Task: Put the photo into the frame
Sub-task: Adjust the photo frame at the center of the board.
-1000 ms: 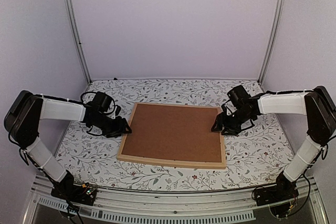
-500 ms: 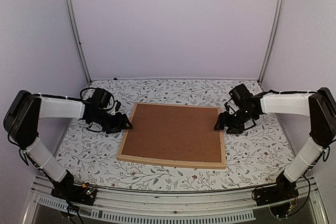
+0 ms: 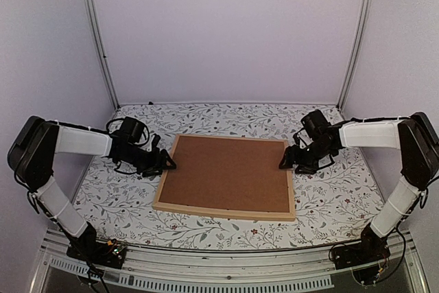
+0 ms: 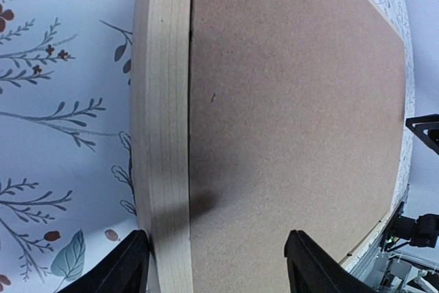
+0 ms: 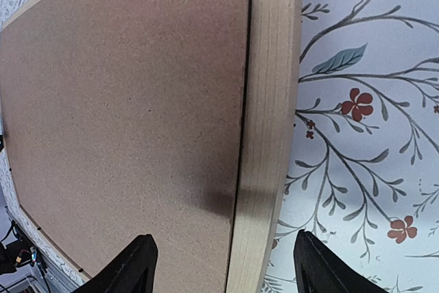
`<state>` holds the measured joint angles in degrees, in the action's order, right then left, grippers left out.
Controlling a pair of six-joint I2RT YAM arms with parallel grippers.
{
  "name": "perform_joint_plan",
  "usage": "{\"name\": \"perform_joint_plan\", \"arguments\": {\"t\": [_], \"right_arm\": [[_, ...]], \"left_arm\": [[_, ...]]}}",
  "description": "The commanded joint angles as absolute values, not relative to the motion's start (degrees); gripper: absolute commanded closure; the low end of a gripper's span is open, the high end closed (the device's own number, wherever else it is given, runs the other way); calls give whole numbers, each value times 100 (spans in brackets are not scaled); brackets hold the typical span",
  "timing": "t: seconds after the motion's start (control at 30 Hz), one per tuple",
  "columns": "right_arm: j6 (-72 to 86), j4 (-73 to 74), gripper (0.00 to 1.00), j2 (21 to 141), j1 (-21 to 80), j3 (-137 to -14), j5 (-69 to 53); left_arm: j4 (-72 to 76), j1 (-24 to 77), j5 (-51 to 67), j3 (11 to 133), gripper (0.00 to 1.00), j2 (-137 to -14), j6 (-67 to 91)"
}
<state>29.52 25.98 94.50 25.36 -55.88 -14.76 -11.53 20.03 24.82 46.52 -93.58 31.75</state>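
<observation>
The light-wood frame [image 3: 223, 211] lies flat in the middle of the table with a plain brown backing board [image 3: 226, 173] filling it. The photo is hidden. My left gripper [image 3: 168, 164] is open at the frame's left bar [image 4: 161, 101]. In the left wrist view the gripper [image 4: 215, 245] has one finger over the tablecloth and one over the board [image 4: 288, 101]. My right gripper [image 3: 283, 164] is open at the right bar [image 5: 271, 101]. In the right wrist view it [image 5: 224, 245] straddles the bar the same way, beside the board [image 5: 130, 101].
The table is covered by a white floral cloth [image 3: 329, 197]. Plain walls with metal posts [image 3: 96, 32] enclose the back and sides. The arm bases stand at the near edge.
Both grippers have shifted slightly toward the back along the frame's side bars. The frame and board have not moved.
</observation>
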Motion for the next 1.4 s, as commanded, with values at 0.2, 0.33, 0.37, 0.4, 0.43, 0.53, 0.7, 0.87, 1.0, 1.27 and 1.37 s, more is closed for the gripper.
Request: {"name": "perform_joint_plan", "arguments": {"t": [0.2, 0.33, 0.37, 0.4, 0.43, 0.53, 0.7, 0.87, 1.0, 1.27, 1.37], "right_arm": [[2909, 2186, 28, 9808, 2448, -5652, -1665], [2918, 2101, 30, 9681, 2294, -5550, -1605], [2918, 2081, 31, 9656, 2246, -5524, -1626], [2905, 2071, 31, 9630, 2193, -5501, -1649], [2884, 2067, 31, 9613, 2159, -5490, -1689], [2857, 2021, 31, 9615, 2103, -5459, -1800], [2860, 1927, 30, 9649, 2049, -5414, -1881], [2807, 1932, 29, 9683, 1922, -5406, -1898], [2713, 1990, 29, 9606, 1654, -5379, -1893], [2501, 2130, 28, 9462, 1435, -5419, -1809], [2479, 2136, 28, 9419, 1435, -5361, -1872]], "left_arm": [[-781, 1977, 2835, 4289, 29, -9439, 3320], [-727, 1977, 2834, 4238, 29, -9447, 3337], [-721, 1971, 2843, 4230, 29, -9451, 3338], [-704, 1979, 2858, 4216, 29, -9456, 3352], [-682, 1985, 2875, 4183, 29, -9458, 3361], [-536, 2047, 3014, 4061, 30, -9425, 3471], [-358, 2279, 3368, 3810, 30, -9252, 3652], [-561, 2613, 3924, 3632, 32, -8903, 3719], [-1165, 2972, 4019, 3642, 32, -8354, 3533], [-2131, 2998, 2131, 4992, 27, -7896, 2614], [-1715, 2957, 2148, 5524, 25, -8371, 2369]]}}
